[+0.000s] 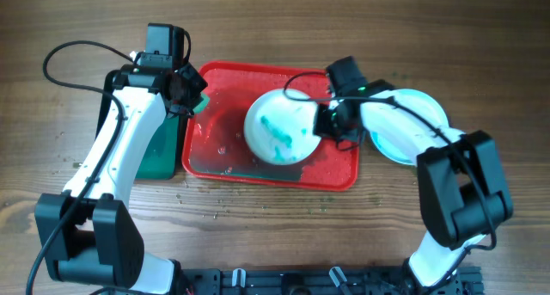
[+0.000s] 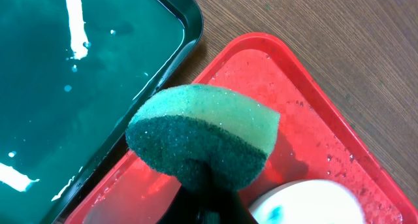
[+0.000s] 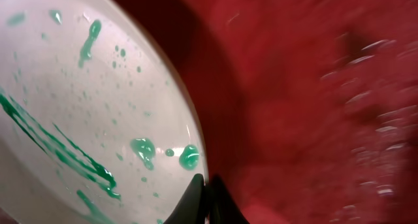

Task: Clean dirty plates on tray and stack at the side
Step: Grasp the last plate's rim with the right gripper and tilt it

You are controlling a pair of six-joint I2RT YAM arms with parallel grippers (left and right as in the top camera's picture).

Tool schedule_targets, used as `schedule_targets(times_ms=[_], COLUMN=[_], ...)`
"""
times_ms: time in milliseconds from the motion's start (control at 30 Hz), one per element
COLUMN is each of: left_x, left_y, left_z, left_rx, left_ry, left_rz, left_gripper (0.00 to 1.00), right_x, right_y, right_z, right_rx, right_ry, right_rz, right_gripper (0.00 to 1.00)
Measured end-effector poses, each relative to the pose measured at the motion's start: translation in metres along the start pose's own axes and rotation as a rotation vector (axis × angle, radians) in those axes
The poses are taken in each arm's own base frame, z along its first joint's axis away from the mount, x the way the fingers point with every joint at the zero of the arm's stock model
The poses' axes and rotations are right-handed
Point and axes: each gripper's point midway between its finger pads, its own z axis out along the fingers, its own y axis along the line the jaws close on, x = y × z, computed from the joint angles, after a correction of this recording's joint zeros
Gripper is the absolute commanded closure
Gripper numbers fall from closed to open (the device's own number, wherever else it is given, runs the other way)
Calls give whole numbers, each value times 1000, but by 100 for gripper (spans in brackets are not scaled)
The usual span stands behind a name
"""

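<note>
A white plate [image 1: 279,130] with teal-green smears is held tilted over the red tray [image 1: 215,153]. My right gripper [image 1: 325,123] is shut on its right rim. In the right wrist view the fingertips [image 3: 204,181] pinch the plate's edge [image 3: 78,113] above the wet tray [image 3: 313,119]. My left gripper [image 1: 191,101] is over the tray's left rim, shut on a green sponge [image 2: 202,136]. Its fingers [image 2: 209,208] are mostly hidden under the sponge. The plate's edge [image 2: 313,201] shows to the sponge's right, apart from it. More white teal-tinted plates [image 1: 412,114] lie on the table right of the tray, partly hidden by my right arm.
A dark green tray [image 1: 159,153] holding water stands against the red tray's left side; it also shows in the left wrist view [image 2: 78,87]. Water drops and streaks lie in the red tray [image 2: 307,139]. The wooden table [image 1: 275,243] lies all around.
</note>
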Motion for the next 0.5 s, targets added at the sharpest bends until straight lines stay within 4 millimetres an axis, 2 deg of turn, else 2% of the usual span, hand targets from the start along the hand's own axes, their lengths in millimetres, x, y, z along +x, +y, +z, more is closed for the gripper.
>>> schedule_targets(times_ms=[67,133,167,233,333,367,433,467,500], left_x=[0,0,0,1,1,1,1,2,3], left_y=[0,0,0,1,1,1,1,2,3], left_z=[0,0,0,0,0,0,1,1,2], left_rx=[-1,-1,-2,-3,-4,-3,-5,-8,-10], left_ry=[1,1,2,3,3,3,5,7,10], left_rz=[0,0,0,0,0,0,0,1,1], left_gripper=[96,96,96,96,96,96,96,96,96], right_x=[13,8,-1,-32,-58,-62,-63,-58,-52], right_y=[14,27,32,48,59,59,54,47,40], right_z=[1,-11,-19,-36,-42,-37,-15,2,14], right_rx=[-19,-33,-33,-35,-20,-11,8,19,30], right_ry=[41,41,16,-97,-193,-188,-139,-92,-48], right_rz=[-95,-213,-263,-387,-526,-547,-579,-579,-570], right_gripper=[46,35,34,35,37,39,49,52,62])
